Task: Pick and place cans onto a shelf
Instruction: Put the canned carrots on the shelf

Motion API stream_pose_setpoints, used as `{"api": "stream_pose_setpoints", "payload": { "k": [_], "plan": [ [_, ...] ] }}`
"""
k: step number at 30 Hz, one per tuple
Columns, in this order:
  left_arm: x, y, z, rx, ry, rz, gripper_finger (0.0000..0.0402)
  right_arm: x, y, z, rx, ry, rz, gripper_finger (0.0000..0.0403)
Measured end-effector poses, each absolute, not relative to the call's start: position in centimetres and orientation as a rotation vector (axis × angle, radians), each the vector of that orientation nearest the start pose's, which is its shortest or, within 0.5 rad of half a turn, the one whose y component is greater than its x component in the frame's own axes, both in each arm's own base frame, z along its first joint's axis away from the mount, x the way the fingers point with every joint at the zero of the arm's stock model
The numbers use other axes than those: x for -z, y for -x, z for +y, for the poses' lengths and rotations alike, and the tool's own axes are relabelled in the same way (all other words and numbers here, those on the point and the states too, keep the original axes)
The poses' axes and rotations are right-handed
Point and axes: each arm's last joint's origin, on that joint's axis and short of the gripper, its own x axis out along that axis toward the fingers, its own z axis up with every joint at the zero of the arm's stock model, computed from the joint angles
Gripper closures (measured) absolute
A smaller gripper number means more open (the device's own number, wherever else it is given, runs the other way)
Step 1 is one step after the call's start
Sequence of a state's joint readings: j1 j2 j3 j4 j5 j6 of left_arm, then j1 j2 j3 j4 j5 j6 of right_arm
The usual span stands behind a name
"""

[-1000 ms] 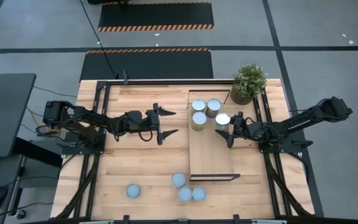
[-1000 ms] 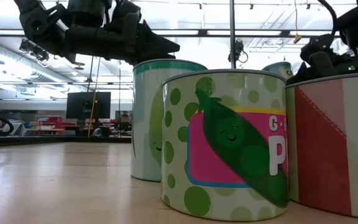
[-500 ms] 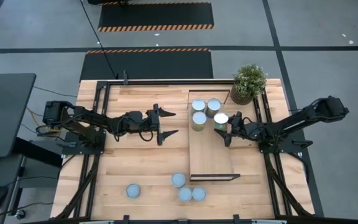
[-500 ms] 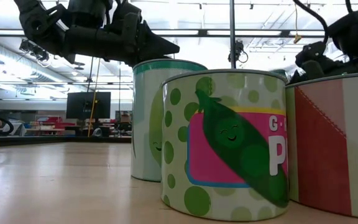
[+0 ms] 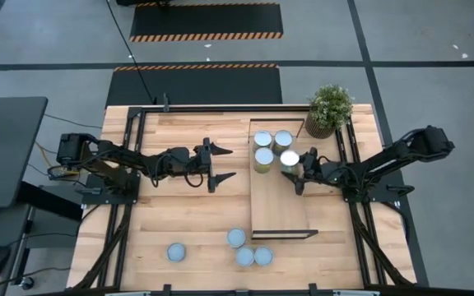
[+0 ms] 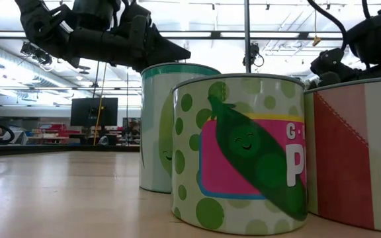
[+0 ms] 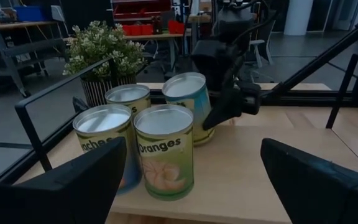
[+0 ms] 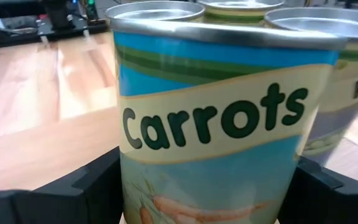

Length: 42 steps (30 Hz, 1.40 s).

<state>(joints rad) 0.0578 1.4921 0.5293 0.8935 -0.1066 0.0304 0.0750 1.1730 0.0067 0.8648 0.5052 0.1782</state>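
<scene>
Small potted green plant (image 5: 329, 109) w/ pale flowers in ribbed dark pot stands at far right corner of planked light-wood desk (image 5: 179, 201). Black-orange hazard-striped floor mat (image 5: 206, 22) lies beyond desk.

Grey concrete floor (image 5: 39, 49) with black hazard-striped mats (image 5: 206, 20) at upper centre; a dark desk (image 5: 2, 148) at left edge

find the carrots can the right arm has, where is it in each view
High view: carrots can on the shelf, in the right gripper, beside three cans.
Low view: cannot tell which can it is.
Left wrist view: blue can behind the oranges can.
Right wrist view: fills the frame.
Shared landmark: potted plant.
</scene>
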Motion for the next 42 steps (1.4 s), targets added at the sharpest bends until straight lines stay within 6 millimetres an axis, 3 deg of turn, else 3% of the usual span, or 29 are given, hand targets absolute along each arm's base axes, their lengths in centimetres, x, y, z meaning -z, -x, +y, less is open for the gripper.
{"api": "stream_pose_setpoints", "payload": {
  "k": [7,16,23,33,42],
  "plan": [
    [-19.3,-28.4,2.0,-0.163,-0.033,0.074,0.0024,-11.3,-16.1,-0.3,0.464,-0.106,0.27,0.0075],
    [-19.2,-28.4,2.0,-0.163,-0.034,0.082,0.0024,-10.9,-15.9,-0.6,0.483,-0.112,0.306,0.0015],
    [-19.2,-28.4,2.0,-0.163,-0.039,0.087,0.0024,-11.0,-16.7,-0.7,0.468,-0.14,0.383,0.0012],
    [-19.1,-28.4,2.0,-0.163,-0.04,0.089,0.0024,-13.0,-19.7,-0.7,0.498,-0.114,0.611,0.0011],
    [-18.9,-28.4,2.0,-0.163,-0.04,0.111,0.0024,-14.4,-20.6,-0.5,0.457,-0.118,0.726,0.0011]
  ]
}}
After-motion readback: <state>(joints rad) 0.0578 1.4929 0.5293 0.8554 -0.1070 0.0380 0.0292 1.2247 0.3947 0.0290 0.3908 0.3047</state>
